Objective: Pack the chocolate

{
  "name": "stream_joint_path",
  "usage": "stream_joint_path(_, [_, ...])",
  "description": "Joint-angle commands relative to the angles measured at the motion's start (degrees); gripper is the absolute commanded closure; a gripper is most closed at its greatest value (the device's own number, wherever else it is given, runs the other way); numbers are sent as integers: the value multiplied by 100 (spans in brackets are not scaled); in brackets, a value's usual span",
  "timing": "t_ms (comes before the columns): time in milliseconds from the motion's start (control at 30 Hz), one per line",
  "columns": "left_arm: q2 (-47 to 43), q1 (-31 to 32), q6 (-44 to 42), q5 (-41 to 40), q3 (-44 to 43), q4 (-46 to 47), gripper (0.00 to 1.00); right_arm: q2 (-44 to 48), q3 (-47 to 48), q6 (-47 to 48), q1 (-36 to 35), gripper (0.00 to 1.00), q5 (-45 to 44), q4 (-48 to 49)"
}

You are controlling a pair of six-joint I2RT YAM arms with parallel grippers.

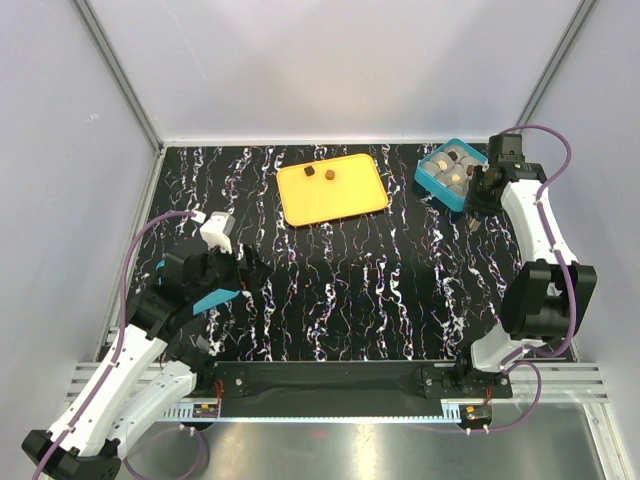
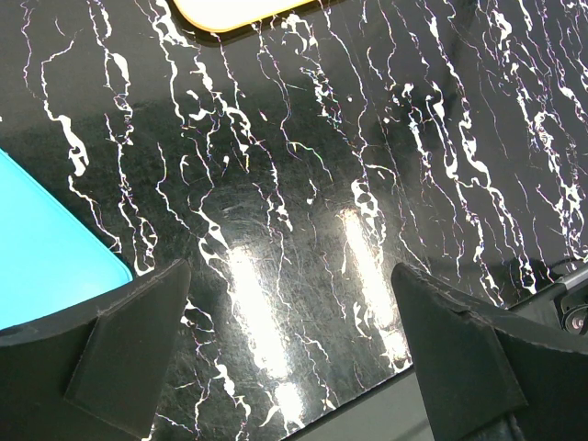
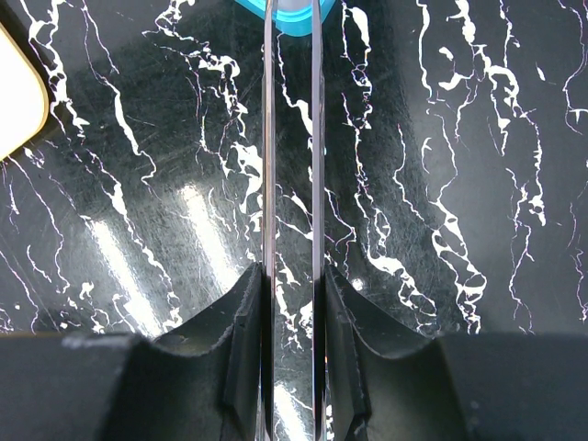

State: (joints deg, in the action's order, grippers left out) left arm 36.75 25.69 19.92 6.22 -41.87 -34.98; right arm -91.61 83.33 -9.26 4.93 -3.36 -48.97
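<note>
Left gripper, near-left, jaws wide apart, empty. Two chocolate lumps wait on the orange tray, centre-far; more sit in the teal box, far right. Right gripper, clamped on tweezers (tips by the box), should approach one lump squarely.

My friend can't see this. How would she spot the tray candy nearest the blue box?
On the marbled table, find the flat orange tray near the far edge. Two tiny brown lumps sit by its far rim. Yours is the chocolate toward the teal box, lighter brown than its darker neighbour.
</note>
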Motion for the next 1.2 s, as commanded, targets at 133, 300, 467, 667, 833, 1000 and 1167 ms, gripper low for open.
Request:
stream_joint_path(133, [-10, 32, -59, 46, -14, 220, 1, -50, 8, 3, 8, 73, 45, 309])
stream_joint_path(300, [-19, 41, -59, 29, -14, 220, 1, -111, 8, 3, 8, 72, 81, 344])
stream_joint_path(467, [-19, 41, -59, 20, -23, 220, 1, -164, -18, 3, 8, 71, 116, 353])
stream_joint_path(667, [-10, 50, -67, 11, -14, 211, 1, -190, -106, -15, 8, 69, 133, 397])
stream_joint_path(833, [-28, 50, -67, -7, -23, 211, 1, -243, -115, 3, 8, 67, 116, 432])
stream_joint_path(1000, [-28, 50, -59, -15, -23, 211, 1, -287, -63, 12, 8, 65, 116, 415])
stream_joint_path(1167, [-36, 50, -59, -24, -23, 211, 1, -296, -54, 11, 8, 62, 151, 423])
